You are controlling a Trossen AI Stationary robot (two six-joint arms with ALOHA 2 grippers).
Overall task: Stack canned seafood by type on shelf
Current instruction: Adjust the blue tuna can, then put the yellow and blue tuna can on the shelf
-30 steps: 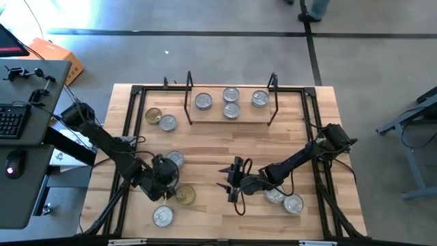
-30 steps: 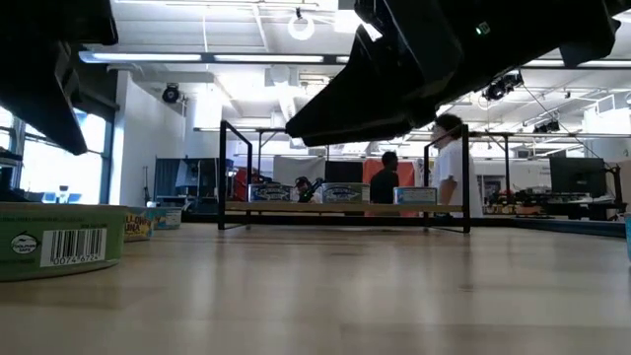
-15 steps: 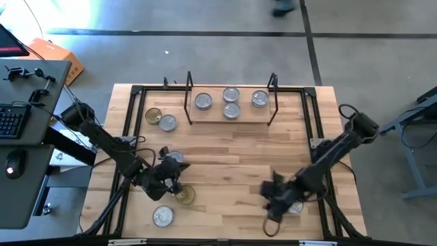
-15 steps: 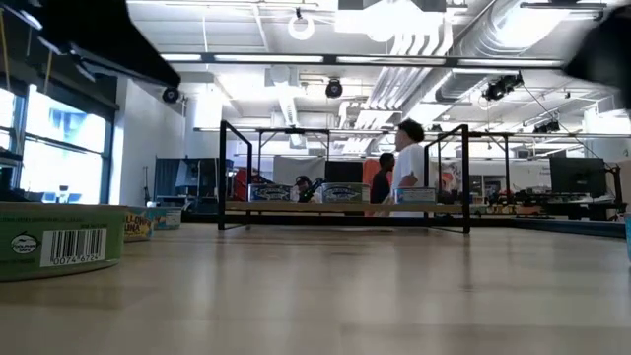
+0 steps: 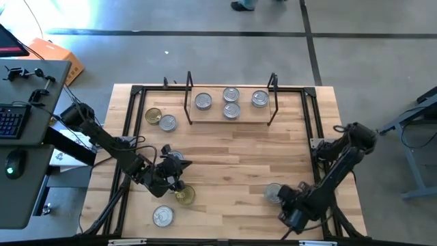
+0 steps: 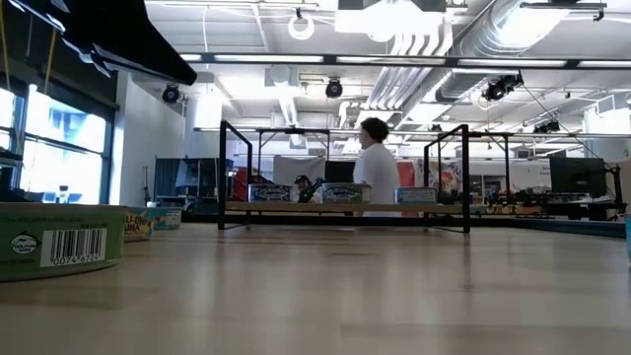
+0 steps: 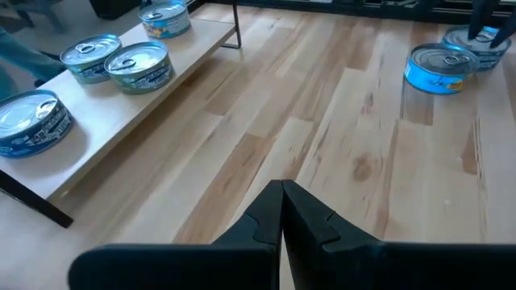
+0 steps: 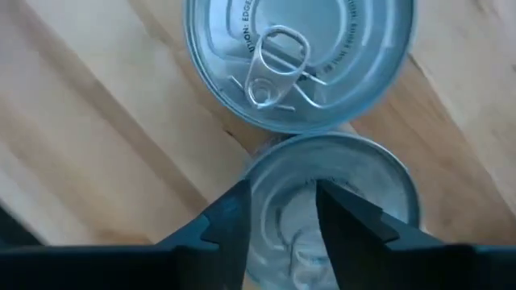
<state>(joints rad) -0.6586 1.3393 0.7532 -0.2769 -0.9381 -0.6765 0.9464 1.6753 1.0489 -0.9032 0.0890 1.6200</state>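
Reading "EDGE" on silver tin lid (image 8: pixel 300 56)

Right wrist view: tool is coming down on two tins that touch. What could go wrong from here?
1. The right tool straddles the lid of the nearer tin, not its sides; closing there may slip off.
2. The second tin touches it, so a finger could nudge or drag it.
3. The left tool is shut above the table; if it moves in, the arms could crowd each other.

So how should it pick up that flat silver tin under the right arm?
From straight above, fingers across the low side wall of the flat silver tin. It lies lid-up and touches another silver pull-tab tin, so grip across the free sides.
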